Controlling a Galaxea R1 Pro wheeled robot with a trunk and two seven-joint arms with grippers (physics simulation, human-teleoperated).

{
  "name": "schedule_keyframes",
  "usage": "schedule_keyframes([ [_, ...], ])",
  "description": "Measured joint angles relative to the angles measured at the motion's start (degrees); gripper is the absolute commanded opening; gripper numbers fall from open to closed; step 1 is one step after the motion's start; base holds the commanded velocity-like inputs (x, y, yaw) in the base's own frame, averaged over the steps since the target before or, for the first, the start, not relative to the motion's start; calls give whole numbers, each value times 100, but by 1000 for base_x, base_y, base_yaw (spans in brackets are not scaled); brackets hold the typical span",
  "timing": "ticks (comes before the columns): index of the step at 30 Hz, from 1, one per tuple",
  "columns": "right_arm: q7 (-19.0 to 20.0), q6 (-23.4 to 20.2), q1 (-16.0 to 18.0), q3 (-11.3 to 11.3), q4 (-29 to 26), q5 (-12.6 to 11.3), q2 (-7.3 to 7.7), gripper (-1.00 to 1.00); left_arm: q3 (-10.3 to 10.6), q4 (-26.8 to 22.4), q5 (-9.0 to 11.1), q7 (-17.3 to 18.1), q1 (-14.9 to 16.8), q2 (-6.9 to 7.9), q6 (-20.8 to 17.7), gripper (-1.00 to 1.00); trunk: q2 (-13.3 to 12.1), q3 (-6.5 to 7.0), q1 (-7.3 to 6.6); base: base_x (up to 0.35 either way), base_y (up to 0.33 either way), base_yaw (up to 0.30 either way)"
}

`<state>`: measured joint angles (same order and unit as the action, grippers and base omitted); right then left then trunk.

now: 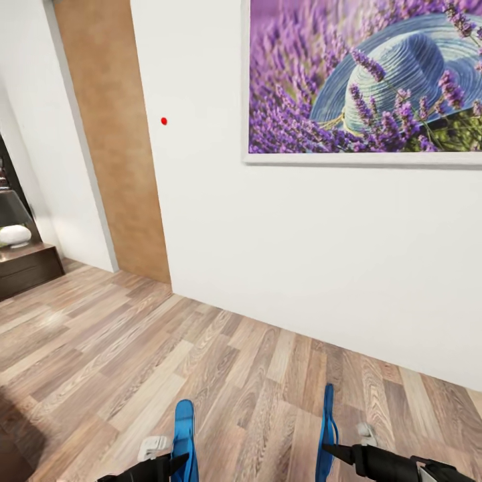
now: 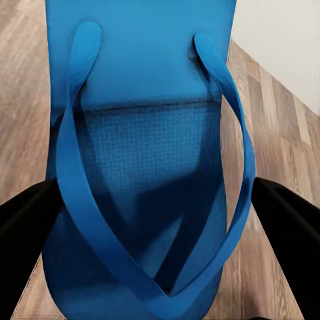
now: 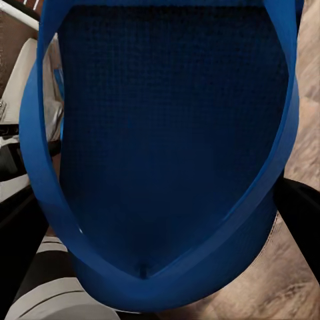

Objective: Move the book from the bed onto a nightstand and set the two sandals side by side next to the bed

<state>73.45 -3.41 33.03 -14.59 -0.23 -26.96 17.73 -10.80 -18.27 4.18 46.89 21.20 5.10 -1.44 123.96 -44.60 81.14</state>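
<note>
The head view looks down at a white wall (image 1: 301, 254) of the bedroom, where a purple flower picture (image 1: 365, 77) hangs in a pale frame, and at the wood-plank floor (image 1: 134, 355) that runs up to the wall's foot. A brown door panel (image 1: 114, 134) stands at the wall's far-left end, with a small red dot (image 1: 164, 121) on the white surface just beside it. At the left edge of that view a low dark-brown cabinet (image 1: 27, 268) carries a white rounded object (image 1: 15, 235) on its top.

Both sandals are off the floor, one in each tool, well apart from each other. The left tool (image 1: 175, 462) is clenched on the left sandal (image 1: 183, 435), which points toward the wall and is turned on its edge; in the left wrist view the black fingers (image 2: 23, 230) press in on both edges of the blue footbed (image 2: 143, 173), and the thin straps meet at the toe post near the camera. The right tool (image 1: 329, 452) grips the right sandal (image 1: 327, 428) — this one too is turned on its edge, so the head view sees only a narrow blue strip. In the right wrist view the sandal's dark textured footbed (image 3: 167, 133) sits close to the lens, a black finger (image 3: 300, 207) against one side.
</note>
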Motion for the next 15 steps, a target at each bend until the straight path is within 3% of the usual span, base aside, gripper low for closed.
schedule_keyframes([
  [15, 1, 0, 0, 0, 0, 2, 0, -100, 0, 9, -1, 0, -1, -6, 0, -100, 0, 42, 0, 0, 0, 270],
])
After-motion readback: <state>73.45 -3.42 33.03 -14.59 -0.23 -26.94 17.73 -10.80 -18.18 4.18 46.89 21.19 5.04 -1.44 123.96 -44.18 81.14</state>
